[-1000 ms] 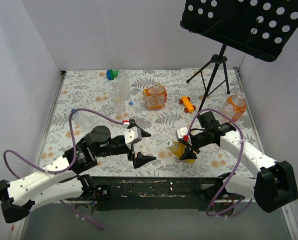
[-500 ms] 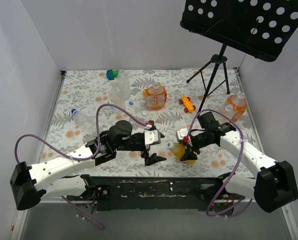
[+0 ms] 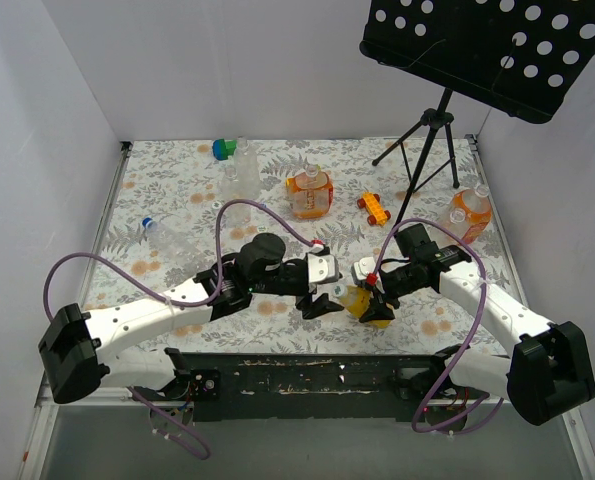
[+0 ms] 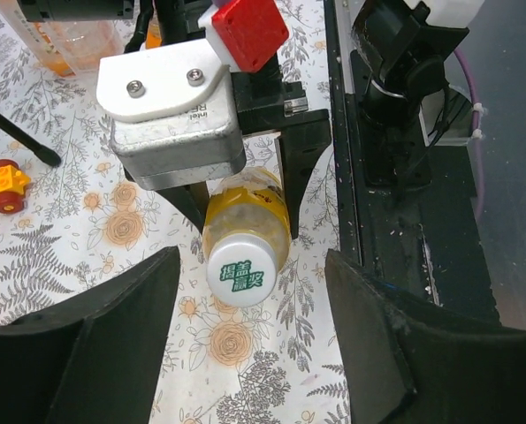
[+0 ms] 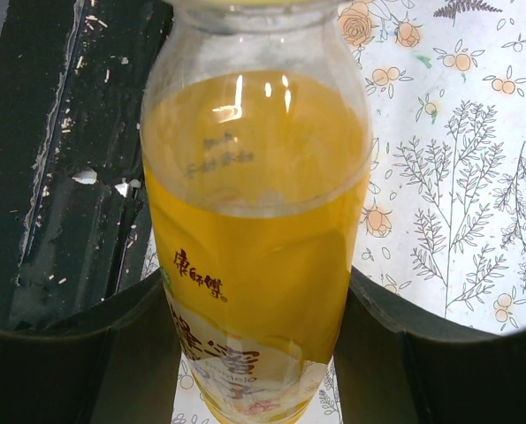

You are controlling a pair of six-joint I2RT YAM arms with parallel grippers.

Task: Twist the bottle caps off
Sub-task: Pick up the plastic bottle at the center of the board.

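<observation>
My right gripper point(image 3: 373, 301) is shut on a yellow-liquid bottle point(image 3: 359, 298), its fingers point(image 5: 86, 353) pressing both sides of the body point(image 5: 254, 221). The bottle lies sideways above the table with its white cap point(image 3: 337, 288) pointing left. In the left wrist view the cap point(image 4: 241, 274), printed with green characters, faces the camera. My left gripper point(image 4: 251, 263) is open and straddles this cap, with a gap between it and each finger point(image 4: 112, 327). From above, the left gripper point(image 3: 324, 293) sits right at the cap end.
Clear bottles point(image 3: 239, 185) stand at the back and another bottle point(image 3: 169, 236) lies at the left. A squat orange bottle point(image 3: 309, 194) is in the middle and an orange bottle point(image 3: 470, 213) at the right. Also here: toy car point(image 3: 373, 207), green-blue block point(image 3: 223, 149), music stand tripod point(image 3: 432, 135).
My left arm has swung right across the table to the held bottle's cap, and its jaws have narrowed around it. The right arm and bottle have stayed put.
</observation>
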